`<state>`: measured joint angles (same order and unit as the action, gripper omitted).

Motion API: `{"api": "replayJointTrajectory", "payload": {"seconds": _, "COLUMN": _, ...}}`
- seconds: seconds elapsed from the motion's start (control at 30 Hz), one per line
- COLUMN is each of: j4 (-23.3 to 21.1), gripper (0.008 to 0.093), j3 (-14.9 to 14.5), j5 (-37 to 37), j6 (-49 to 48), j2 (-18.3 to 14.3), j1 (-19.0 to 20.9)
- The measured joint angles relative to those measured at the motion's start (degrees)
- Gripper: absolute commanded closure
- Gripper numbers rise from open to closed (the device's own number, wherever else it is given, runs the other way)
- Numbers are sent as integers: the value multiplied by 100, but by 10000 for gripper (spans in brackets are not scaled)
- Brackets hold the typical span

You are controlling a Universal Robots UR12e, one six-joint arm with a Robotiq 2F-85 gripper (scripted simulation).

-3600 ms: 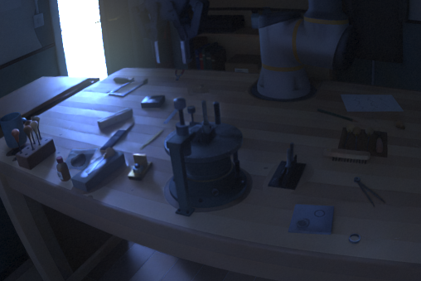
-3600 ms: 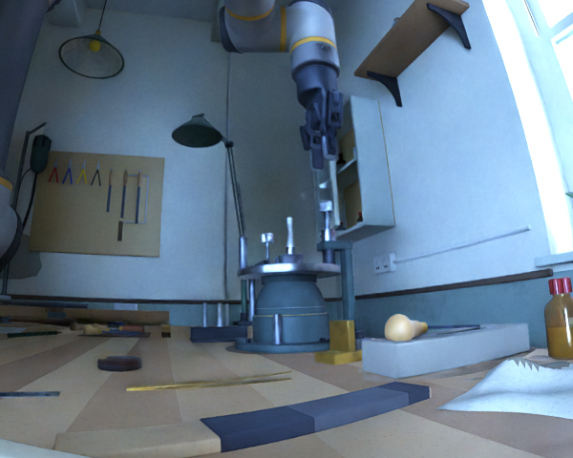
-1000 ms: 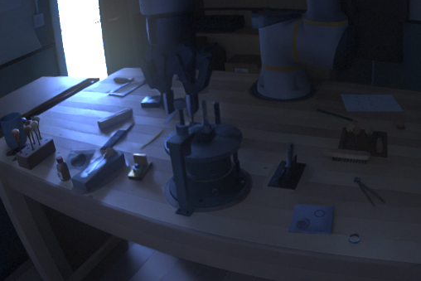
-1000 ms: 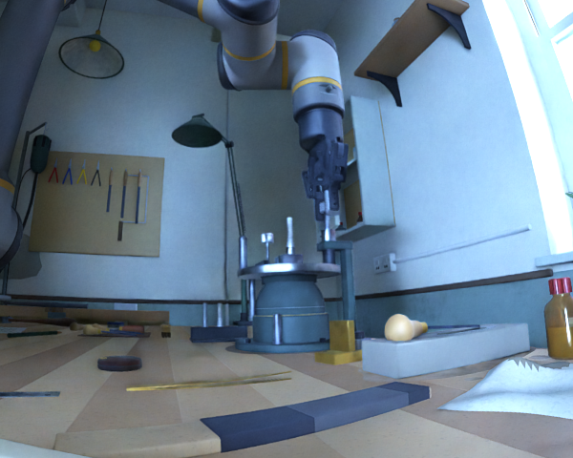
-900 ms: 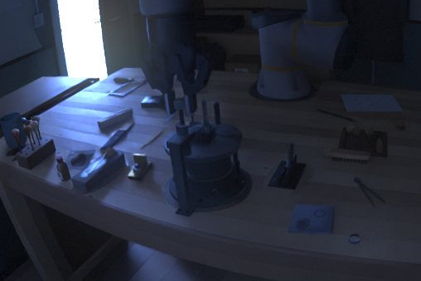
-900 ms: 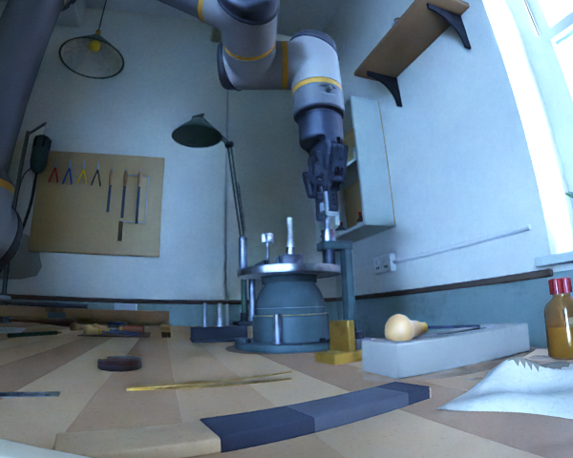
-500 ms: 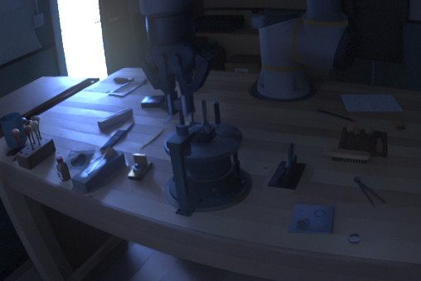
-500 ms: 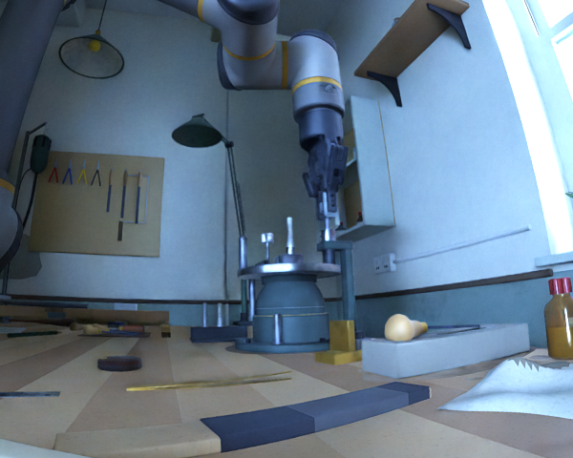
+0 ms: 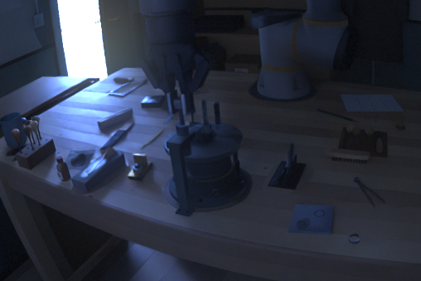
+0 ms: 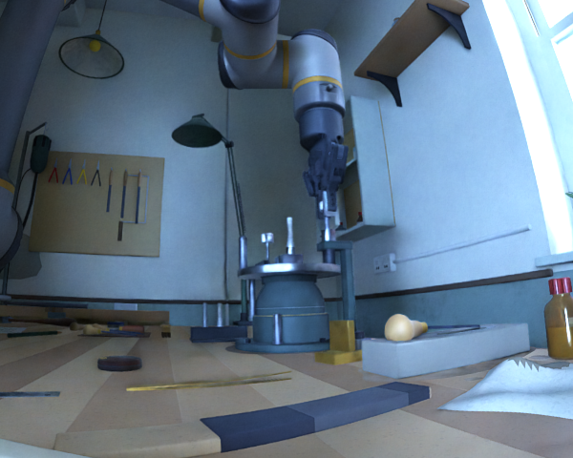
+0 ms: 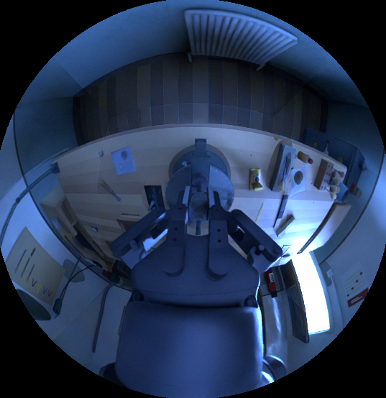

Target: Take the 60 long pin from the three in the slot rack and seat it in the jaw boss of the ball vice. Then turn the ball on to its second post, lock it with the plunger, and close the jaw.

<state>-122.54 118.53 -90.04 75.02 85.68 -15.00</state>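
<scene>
The plunger (image 10: 327, 224) stands upright on top of the bracket post at the ball vice's edge, and its upper end is gripped by my gripper (image 10: 325, 204), which hangs straight down over it. The plunger (image 9: 182, 107) is a pale pin in a dark collar. The ball vice (image 9: 207, 160) is a round dark body with a flat top plate (image 10: 289, 268). Two posts (image 9: 210, 111) stand up from the plate. In the wrist camera my gripper (image 11: 198, 202) closes around the plunger (image 11: 198, 203) above the vice. The slot rack (image 9: 286, 173) sits to the vice's right with a pin (image 9: 290, 153) standing in it.
The robot's base (image 9: 286, 69) stands behind the vice. A foam block with a wooden-handled tool (image 10: 442, 345) lies beside the vice, with a small yellow block (image 10: 341, 340). A tool block (image 9: 33, 143), a bottle (image 10: 566, 320), a brush tray (image 9: 360, 143) and dividers (image 9: 366, 189) are spread over the bench.
</scene>
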Motion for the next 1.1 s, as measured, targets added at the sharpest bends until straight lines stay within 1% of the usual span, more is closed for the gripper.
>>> {"api": "replayJointTrajectory", "payload": {"seconds": 1.1, "j4": 120, "gripper": 934, "j3": -58, "j5": 2, "j6": -2, "j2": 38, "j1": -1}}
